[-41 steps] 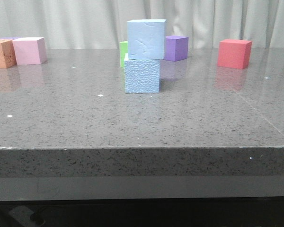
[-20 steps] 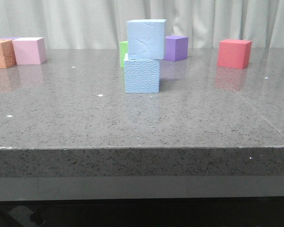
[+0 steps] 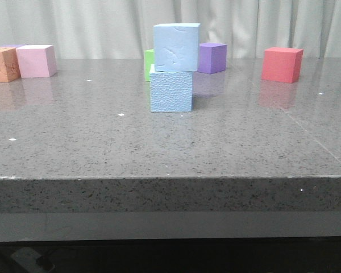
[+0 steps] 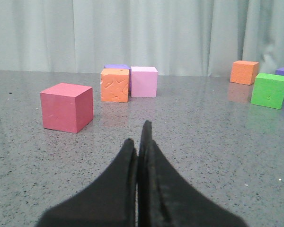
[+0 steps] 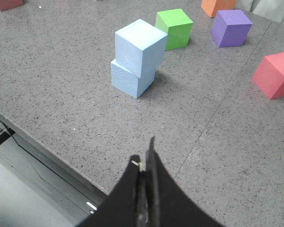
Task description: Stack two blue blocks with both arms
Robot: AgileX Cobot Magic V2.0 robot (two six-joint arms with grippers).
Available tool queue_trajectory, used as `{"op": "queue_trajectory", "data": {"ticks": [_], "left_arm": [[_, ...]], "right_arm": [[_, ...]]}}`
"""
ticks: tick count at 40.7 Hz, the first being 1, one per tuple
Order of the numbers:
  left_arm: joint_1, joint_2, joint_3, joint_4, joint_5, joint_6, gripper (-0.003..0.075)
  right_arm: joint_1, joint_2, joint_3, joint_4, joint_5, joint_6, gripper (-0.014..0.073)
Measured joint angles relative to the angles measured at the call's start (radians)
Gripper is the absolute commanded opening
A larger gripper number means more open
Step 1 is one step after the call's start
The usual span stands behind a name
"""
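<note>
Two pale blue blocks stand stacked mid-table. The upper blue block point(image 3: 176, 47) rests on the lower pebbled blue block point(image 3: 170, 90), set slightly askew. The stack also shows in the right wrist view, upper point(image 5: 138, 47) on lower point(image 5: 131, 81). My right gripper point(image 5: 146, 150) is shut and empty, hanging over the table's front edge, well apart from the stack. My left gripper point(image 4: 139, 137) is shut and empty, low over the table, facing a red cube point(image 4: 66, 107). Neither arm shows in the front view.
A green cube point(image 3: 148, 64) and a purple cube point(image 3: 212, 57) stand behind the stack. A red cube point(image 3: 282, 64) is at the far right. An orange cube point(image 3: 2, 64) and a pink cube point(image 3: 36, 61) are at the far left. The table's front edge point(image 3: 170, 177) is near.
</note>
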Motion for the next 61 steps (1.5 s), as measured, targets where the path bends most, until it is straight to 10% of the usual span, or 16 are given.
{"op": "queue_trajectory", "data": {"ticks": [61], "left_arm": [[0.006, 0.000, 0.000, -0.006, -0.004, 0.000, -0.0020]], "right_arm": [[0.000, 0.000, 0.000, 0.000, 0.002, 0.000, -0.0119]]}}
